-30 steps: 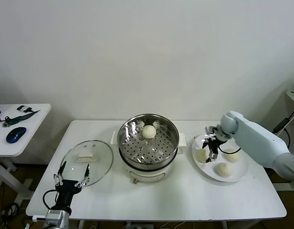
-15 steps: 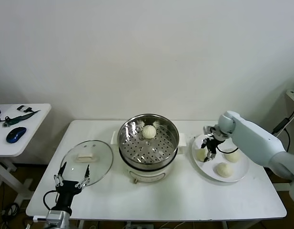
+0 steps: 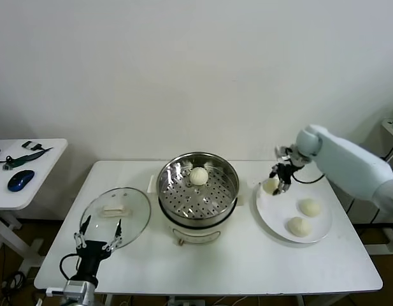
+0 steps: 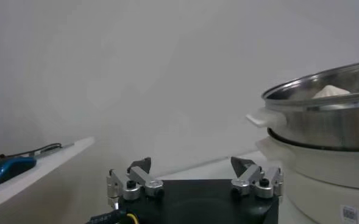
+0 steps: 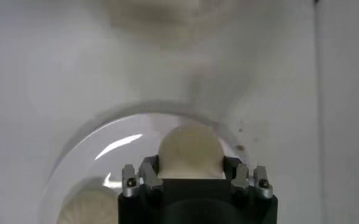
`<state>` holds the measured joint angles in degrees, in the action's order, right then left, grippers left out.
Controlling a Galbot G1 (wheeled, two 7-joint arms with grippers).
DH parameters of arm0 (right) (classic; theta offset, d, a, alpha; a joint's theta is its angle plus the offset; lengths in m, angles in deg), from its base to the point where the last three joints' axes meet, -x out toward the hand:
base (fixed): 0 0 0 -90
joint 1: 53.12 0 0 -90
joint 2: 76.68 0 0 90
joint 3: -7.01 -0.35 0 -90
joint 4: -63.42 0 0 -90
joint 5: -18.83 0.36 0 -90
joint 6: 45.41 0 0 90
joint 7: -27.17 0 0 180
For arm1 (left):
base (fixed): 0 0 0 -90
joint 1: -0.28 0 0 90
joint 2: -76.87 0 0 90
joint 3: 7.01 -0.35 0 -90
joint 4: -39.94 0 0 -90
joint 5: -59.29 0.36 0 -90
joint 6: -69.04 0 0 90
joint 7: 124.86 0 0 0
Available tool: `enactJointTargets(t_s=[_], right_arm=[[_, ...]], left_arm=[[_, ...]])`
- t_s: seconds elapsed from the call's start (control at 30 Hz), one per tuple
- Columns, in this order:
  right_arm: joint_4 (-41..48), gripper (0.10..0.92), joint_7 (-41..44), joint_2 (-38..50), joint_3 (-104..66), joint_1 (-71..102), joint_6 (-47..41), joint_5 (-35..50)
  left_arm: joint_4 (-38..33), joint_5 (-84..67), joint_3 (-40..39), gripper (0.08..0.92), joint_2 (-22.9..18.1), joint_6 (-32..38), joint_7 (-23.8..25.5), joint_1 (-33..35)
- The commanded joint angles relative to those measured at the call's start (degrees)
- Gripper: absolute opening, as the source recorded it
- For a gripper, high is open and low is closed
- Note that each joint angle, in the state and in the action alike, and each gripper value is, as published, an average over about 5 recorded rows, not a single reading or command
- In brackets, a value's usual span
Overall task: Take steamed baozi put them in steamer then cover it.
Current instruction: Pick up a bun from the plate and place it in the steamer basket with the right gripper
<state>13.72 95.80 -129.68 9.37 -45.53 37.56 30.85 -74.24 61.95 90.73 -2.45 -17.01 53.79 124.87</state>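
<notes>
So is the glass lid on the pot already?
No, the glass lid lies flat on the table, left of the open steamer.

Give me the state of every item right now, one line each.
Steamer: uncovered, one baozi on its tray.
Cover: flat on the table left of the steamer.
Right gripper: shut on a second baozi, lifted above the plate's edge.
Plate: two baozi left, and.
Left gripper: open, parked near the cover, holding nothing.
</notes>
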Motion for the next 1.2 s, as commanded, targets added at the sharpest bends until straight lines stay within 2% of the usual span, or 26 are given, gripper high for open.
enactJointTargets(t_s=[0.03, 0.2, 0.43, 0.83, 1.2], right_arm=[[-3.85, 0.67, 0.51, -3.69, 18.4, -24.09, -2.26, 18.43], [-7.71, 0.67, -1.26, -9.07, 19.37, -25.35, -6.02, 23.53], [-10.2, 0.67, -4.61, -17.3, 17.33, -21.07, -9.67, 24.78], [-6.39, 0.67, -7.3, -29.13, 17.36, -11.44, -11.12, 24.29], [-3.78, 0.67, -7.69, -31.89, 18.06, -5.96, -11.03, 22.64]], left_arm=[[-0.03, -0.1, -0.88, 0.823, 0.17, -0.05, -0.2, -0.01], [-0.24, -0.12, -1.66, 0.823, 0.37, -0.15, -0.31, 0.03], [-0.49, -0.01, -1.9, 0.823, 0.68, -0.09, -0.46, 0.12], [-0.17, 0.23, -1.91, 0.823, 0.5, 0.3, -0.54, 0.24], [0.27, 0.66, -2.24, 0.823, 0.67, -0.09, -0.43, -1.05]])
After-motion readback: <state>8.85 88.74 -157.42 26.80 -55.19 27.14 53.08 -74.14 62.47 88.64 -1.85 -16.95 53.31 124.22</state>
